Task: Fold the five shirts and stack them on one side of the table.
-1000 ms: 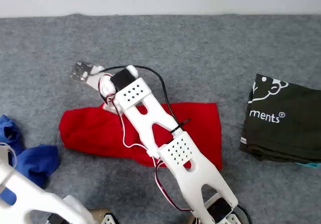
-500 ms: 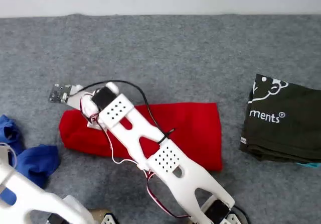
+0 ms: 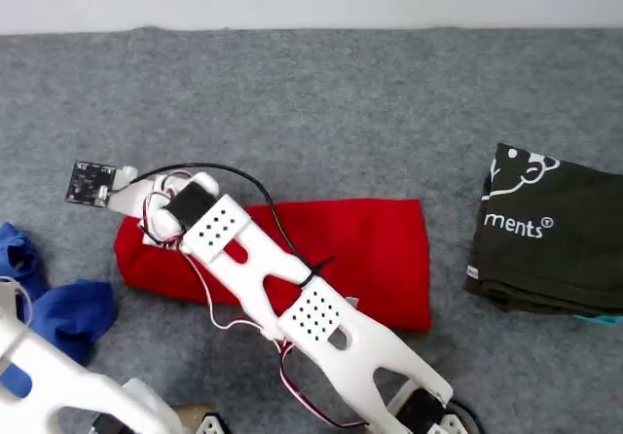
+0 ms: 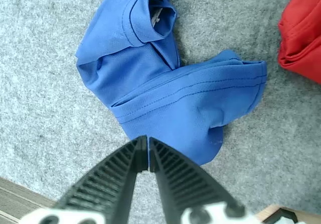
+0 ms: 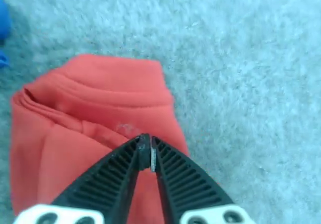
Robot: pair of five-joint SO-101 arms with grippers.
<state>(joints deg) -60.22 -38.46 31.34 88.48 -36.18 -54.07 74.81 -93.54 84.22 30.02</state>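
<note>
Blue shirt (image 4: 170, 98): crumpled and unfolded at the left edge of the bench (image 3: 389, 93), just beside the red one; judged not yet begun
Left tool (image 4: 149, 156): jaws pressed together, nothing between them; hangs above the blue shirt
Right tool (image 5: 147, 153): jaws pressed together, empty; above the red shirt's left end
Red shirt (image 3: 380, 249): mid-bench, laid in a long band with layered edges at its left end; judged part-folded, a further fold and stacking due
Dark shirt (image 3: 550, 230): folded, right side, top of the stack; a teal edge (image 3: 599, 319) under it
Progress: roughly halfway by judgement; stack count cannot be told
</note>
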